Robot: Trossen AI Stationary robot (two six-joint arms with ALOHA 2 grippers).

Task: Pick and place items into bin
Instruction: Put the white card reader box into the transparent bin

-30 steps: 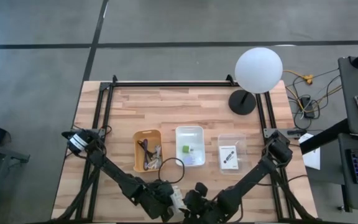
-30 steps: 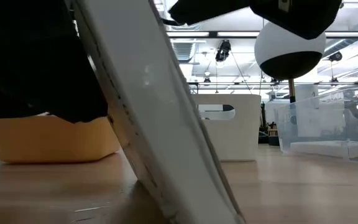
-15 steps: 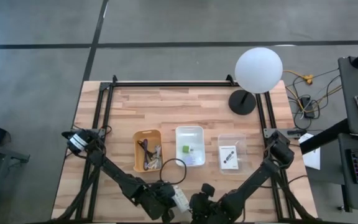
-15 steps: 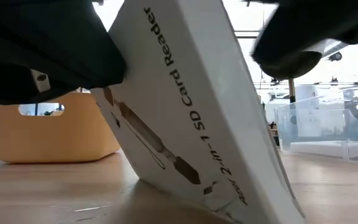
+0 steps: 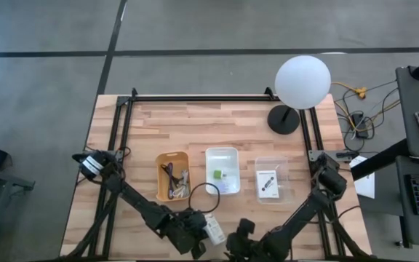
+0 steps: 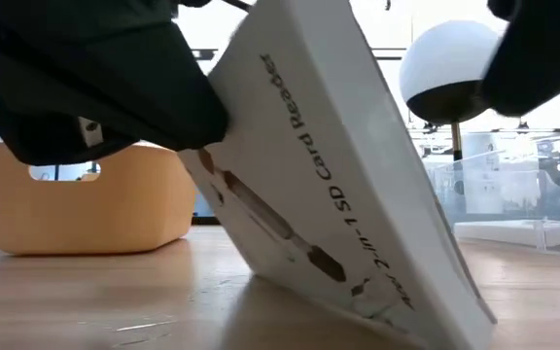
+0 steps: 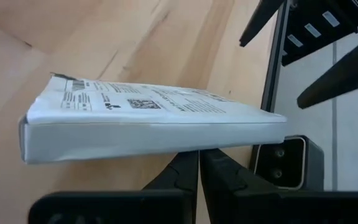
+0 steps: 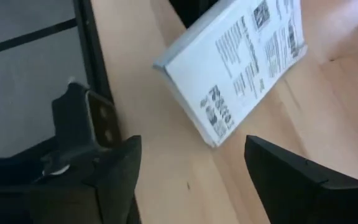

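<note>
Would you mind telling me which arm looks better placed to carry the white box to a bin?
Right: its gripper stands open beside the white box; the left gripper is shut, with the box only leaning against it.

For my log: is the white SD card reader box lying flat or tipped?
Tipped: the box leans on its lower edge, propped against the closed left gripper.

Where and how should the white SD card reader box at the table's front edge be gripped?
Across its thin thickness, at the raised edge, coming from above: the box leans tilted on one lower edge. The left gripper looks shut against the box, the right gripper open nearby.
</note>
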